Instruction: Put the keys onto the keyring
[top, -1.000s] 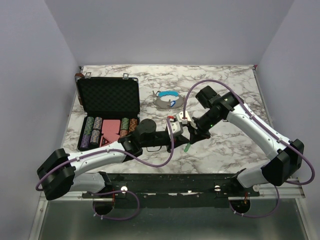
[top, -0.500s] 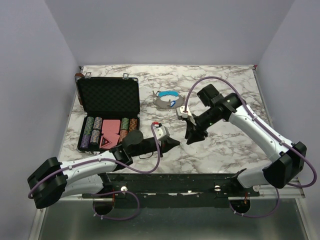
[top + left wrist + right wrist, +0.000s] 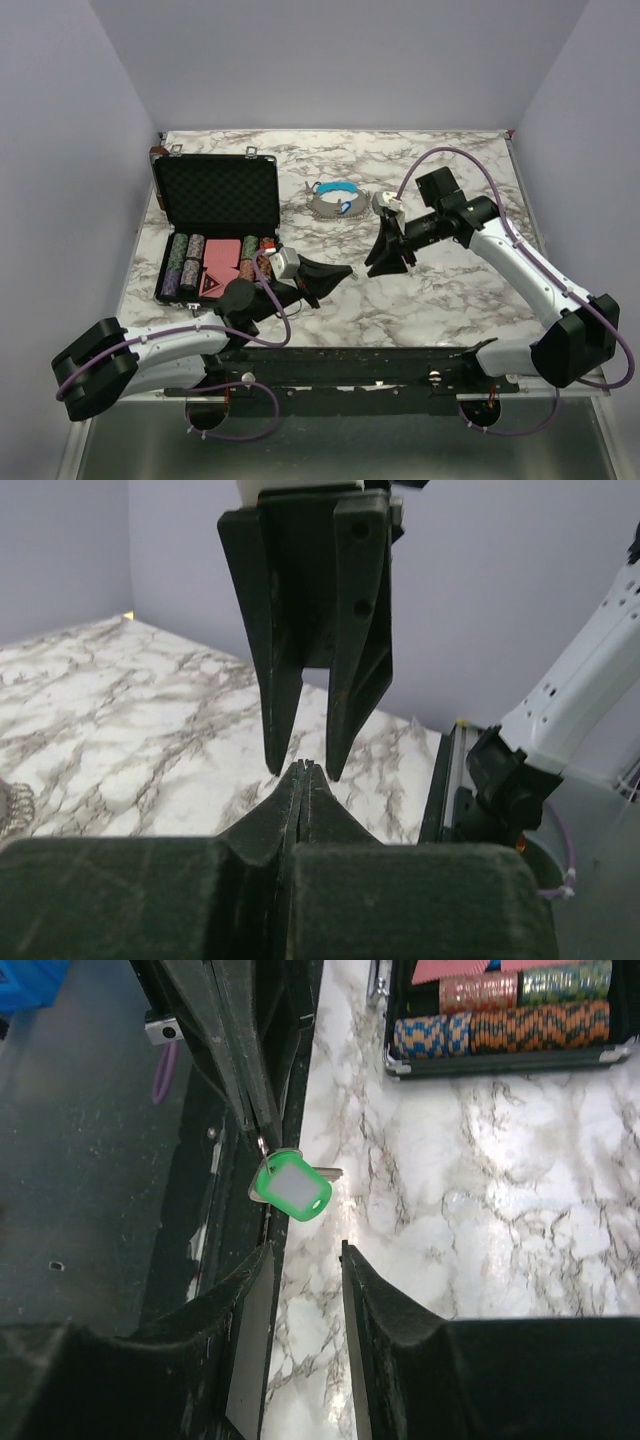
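A key with a green plastic head (image 3: 292,1185) hangs from the tips of my left gripper (image 3: 262,1142), which is shut on its metal end. My right gripper (image 3: 305,1255) stands open just short of the key, with nothing between its fingers. From above, the left gripper (image 3: 348,270) points right toward the right gripper (image 3: 378,265) over the marble table (image 3: 450,290). In the left wrist view the left gripper (image 3: 305,767) is pressed shut, and the right gripper's fingers (image 3: 275,660) hang apart just beyond its tip. The keyring (image 3: 335,200), a grey loop with a blue segment, lies further back.
An open black foam-lined case (image 3: 215,195) stands at the back left, with rows of poker chips (image 3: 215,260) in its front half. The chips (image 3: 500,1025) also show in the right wrist view. The black rail (image 3: 330,360) runs along the table's near edge.
My right gripper has opened, let go of the green key and drawn back up. My left gripper now holds the key and has pulled back to the left.
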